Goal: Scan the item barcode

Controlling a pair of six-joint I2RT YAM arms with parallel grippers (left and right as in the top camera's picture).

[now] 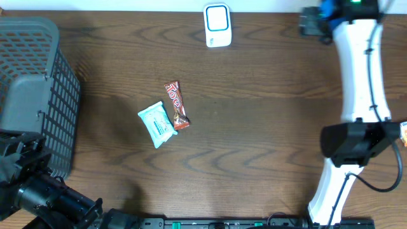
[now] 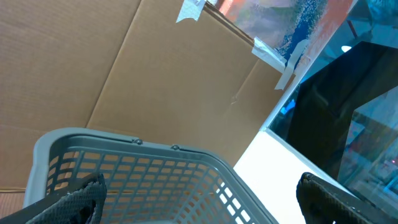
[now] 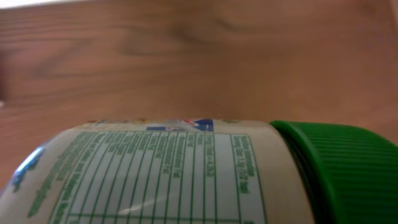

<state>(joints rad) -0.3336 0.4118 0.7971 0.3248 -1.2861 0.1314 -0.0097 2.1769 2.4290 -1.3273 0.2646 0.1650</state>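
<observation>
Left end effector (image 2: 205, 208): fingers wide apart, nothing between them. It is parked at 8 o'clock on the table (image 1: 267, 127), and its wrist cam looks over the rim of the grey basket (image 2: 143, 168) at cardboard.

Right end effector: fingers are clamped on the bottle, held wide apart by it. Right arm (image 1: 359, 70) runs along the 3 o'clock side, wrist at the frame edge.

Item: bottle (image 3: 180, 174) fills the lower half of the right wrist view. It lies sideways with the green cap (image 3: 348, 174) toward 3 o'clock and the printed table on the label facing the cam. No barcode visible on that face. Wood surface behind it is blurred, and the bottle is lifted, not resting.

Scanner (image 1: 217, 25) is at 12 o'clock on the table edge, well apart from the right wrist.

Near centre: red candy bar (image 1: 177, 105) with a pale blue packet (image 1: 157, 124) touching it on the 8 o'clock side. Basket in overhead sits at 9 o'clock.
</observation>
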